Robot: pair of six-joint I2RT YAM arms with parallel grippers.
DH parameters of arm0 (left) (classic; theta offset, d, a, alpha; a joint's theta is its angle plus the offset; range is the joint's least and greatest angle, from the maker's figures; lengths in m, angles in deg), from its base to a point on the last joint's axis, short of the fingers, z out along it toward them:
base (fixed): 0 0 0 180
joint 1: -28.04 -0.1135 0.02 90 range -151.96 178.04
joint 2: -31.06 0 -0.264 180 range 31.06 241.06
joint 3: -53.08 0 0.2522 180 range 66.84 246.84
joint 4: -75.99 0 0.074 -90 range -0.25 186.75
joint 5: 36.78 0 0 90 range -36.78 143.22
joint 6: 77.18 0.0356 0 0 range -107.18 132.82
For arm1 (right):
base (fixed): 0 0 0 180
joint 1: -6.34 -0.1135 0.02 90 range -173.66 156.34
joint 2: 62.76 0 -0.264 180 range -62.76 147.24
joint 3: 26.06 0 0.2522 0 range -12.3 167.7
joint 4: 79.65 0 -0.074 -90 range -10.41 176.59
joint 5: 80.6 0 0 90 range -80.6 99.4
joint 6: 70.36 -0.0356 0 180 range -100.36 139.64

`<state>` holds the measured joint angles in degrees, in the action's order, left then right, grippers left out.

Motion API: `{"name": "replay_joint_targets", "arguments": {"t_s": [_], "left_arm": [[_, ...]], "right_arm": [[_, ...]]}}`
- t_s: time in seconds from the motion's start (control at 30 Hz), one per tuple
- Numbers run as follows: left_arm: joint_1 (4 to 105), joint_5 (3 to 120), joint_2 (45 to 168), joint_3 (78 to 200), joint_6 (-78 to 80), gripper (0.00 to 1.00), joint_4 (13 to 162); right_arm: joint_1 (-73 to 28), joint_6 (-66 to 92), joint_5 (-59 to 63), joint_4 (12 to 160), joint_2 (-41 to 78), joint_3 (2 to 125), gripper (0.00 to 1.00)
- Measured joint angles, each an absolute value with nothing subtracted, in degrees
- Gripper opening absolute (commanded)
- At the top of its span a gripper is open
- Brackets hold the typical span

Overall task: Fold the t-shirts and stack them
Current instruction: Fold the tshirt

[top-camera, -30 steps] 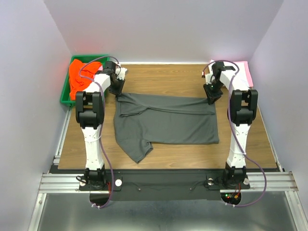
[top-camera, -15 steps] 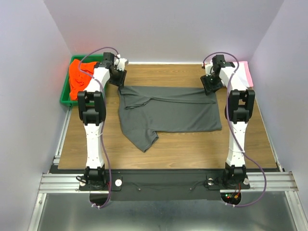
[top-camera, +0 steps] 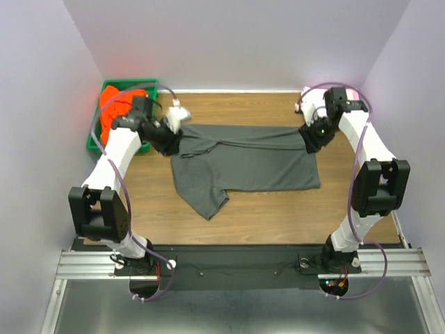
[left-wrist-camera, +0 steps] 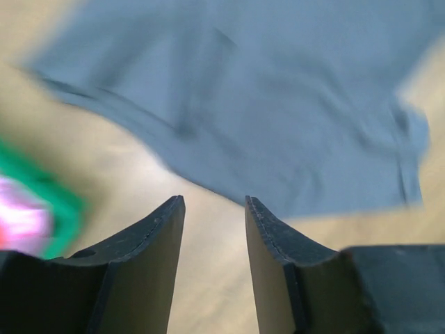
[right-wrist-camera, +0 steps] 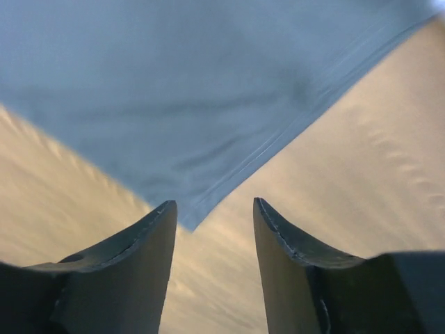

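A dark charcoal grey t-shirt [top-camera: 243, 161] lies spread flat on the wooden table, one sleeve pointing toward the near edge. My left gripper [top-camera: 169, 142] hovers over its far left corner, open and empty. In the left wrist view the left gripper [left-wrist-camera: 214, 202] has bare table between its fingers and the grey t-shirt [left-wrist-camera: 278, 104] lies beyond. My right gripper [top-camera: 311, 141] is over the far right corner, also open. In the right wrist view the right gripper [right-wrist-camera: 214, 205] shows the grey t-shirt's [right-wrist-camera: 174, 90] corner just ahead of its left fingertip, not gripped.
A green bin [top-camera: 94, 139] at the far left holds an orange-red t-shirt [top-camera: 111, 104]; the bin's edge [left-wrist-camera: 42, 202] shows blurred in the left wrist view. A strip of pink t-shirt [top-camera: 357, 92] peeks out behind the right arm at the far right corner.
Both grippers opened and let go of the shirt's far edge after pulling it slightly away. Both arms have since swung outward and lifted, and the shirt now lies still.
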<state>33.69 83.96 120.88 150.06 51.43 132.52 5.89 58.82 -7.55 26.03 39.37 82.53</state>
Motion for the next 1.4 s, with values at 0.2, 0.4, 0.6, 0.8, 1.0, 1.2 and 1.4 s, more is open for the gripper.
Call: {"name": "replay_joint_targets", "arguments": {"t_s": [0.2,0.4,0.6,0.8,1.0,1.2,1.4], "left_arm": [[41.49,83.65,114.71,128.93,59.19,0.5,133.61],[48.18,81.58,110.28,117.69,60.3,0.51,130.46],[48.81,77.43,110.43,115.14,60.41,0.51,125.81],[48.81,74.23,112.94,115.14,60.8,0.51,121.96],[48.83,74.08,115.63,115.14,60.93,0.49,120.32],[49.6,74.04,117.64,114.61,61.24,0.35,118.88],[49.77,73.21,118.39,114.52,61.85,0.07,117.28]], "right_arm": [[5.89,67.89,-3.96,27.21,37.31,64.56,0.51],[5.89,72.92,-1.03,29.82,35.02,55.69,0.5],[5.8,75.11,0.52,33.62,32.96,52.5,0.5],[5.48,75.87,1.63,36.83,33.03,49.85,0.49],[5.13,76.02,2.31,39.19,34.19,48.47,0.47],[4.8,76.46,2.96,40.61,34.47,47.51,0.45],[4.73,76.75,3.71,41.44,34.47,47.23,0.26]]}}
